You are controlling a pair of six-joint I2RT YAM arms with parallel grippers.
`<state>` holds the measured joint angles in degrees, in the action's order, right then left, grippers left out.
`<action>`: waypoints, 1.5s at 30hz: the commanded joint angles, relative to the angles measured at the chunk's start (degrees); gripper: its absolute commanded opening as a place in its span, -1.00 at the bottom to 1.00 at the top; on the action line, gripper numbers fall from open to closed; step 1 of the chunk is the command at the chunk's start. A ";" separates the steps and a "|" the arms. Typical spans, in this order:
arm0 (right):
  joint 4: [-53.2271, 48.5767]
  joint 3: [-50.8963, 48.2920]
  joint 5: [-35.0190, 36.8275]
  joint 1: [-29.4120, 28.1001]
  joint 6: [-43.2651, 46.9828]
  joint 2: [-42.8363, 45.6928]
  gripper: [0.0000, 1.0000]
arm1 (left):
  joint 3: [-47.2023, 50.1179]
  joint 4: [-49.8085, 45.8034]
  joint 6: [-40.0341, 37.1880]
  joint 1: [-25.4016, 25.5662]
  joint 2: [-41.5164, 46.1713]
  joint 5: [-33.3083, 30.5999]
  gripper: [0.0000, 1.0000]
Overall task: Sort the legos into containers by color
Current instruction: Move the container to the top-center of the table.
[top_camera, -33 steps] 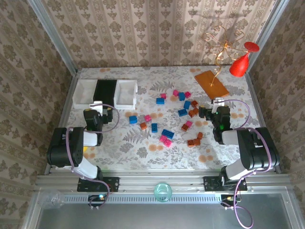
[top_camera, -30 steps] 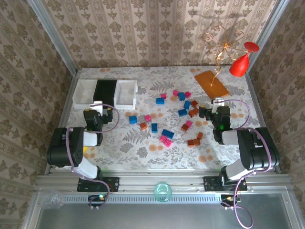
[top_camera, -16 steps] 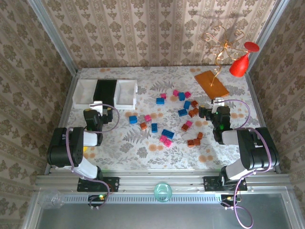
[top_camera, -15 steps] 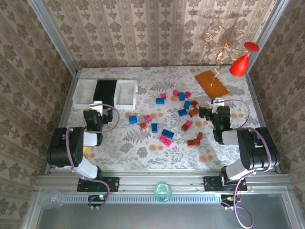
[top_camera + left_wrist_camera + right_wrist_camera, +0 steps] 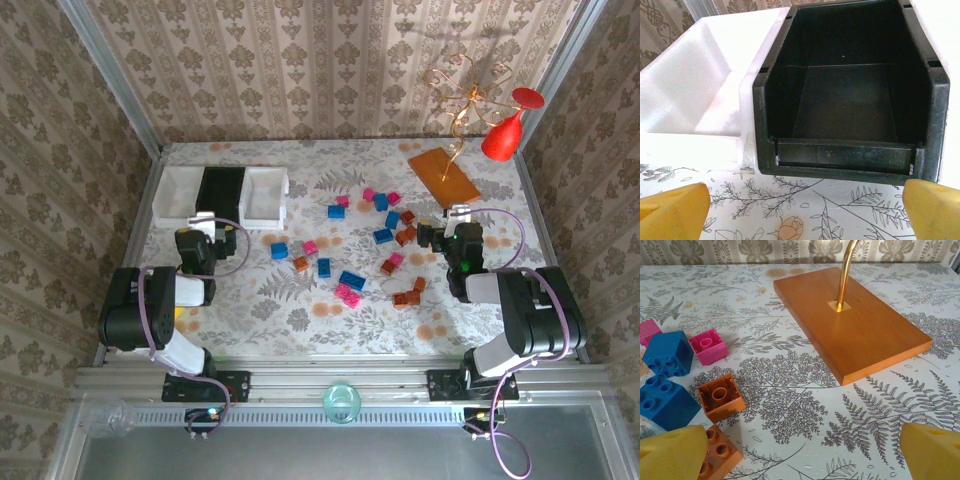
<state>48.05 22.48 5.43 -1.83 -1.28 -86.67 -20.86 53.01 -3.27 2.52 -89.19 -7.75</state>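
Several blue, pink and orange-brown legos (image 5: 351,280) lie scattered over the middle of the table. The containers stand in a row at the back left: a white one (image 5: 175,192), a black one (image 5: 220,190) and a second white one (image 5: 264,194). My left gripper (image 5: 212,226) is open just in front of the black container (image 5: 850,100), which holds nothing, as does the white container (image 5: 695,90) left of it. My right gripper (image 5: 443,230) is open and holds nothing, low over the table at the right edge of the legos. An orange-brown lego (image 5: 721,396), a pink one (image 5: 707,346) and a blue one (image 5: 667,352) lie left of its gap.
A flat orange-brown board (image 5: 855,325) with a gold wire stem lies just beyond the right gripper. A red glass (image 5: 507,132) hangs at the back right corner. Patterned walls close in the table on three sides.
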 commanded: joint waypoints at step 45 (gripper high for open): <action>-36.70 8.81 4.72 -25.59 -25.09 21.12 0.93 | -72.91 -74.40 19.64 16.84 -32.46 6.49 -0.26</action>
<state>12.80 30.94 10.07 -26.92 -24.73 -65.12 -89.71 -18.94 13.65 18.00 -119.72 -1.58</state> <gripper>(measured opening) 0.964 0.372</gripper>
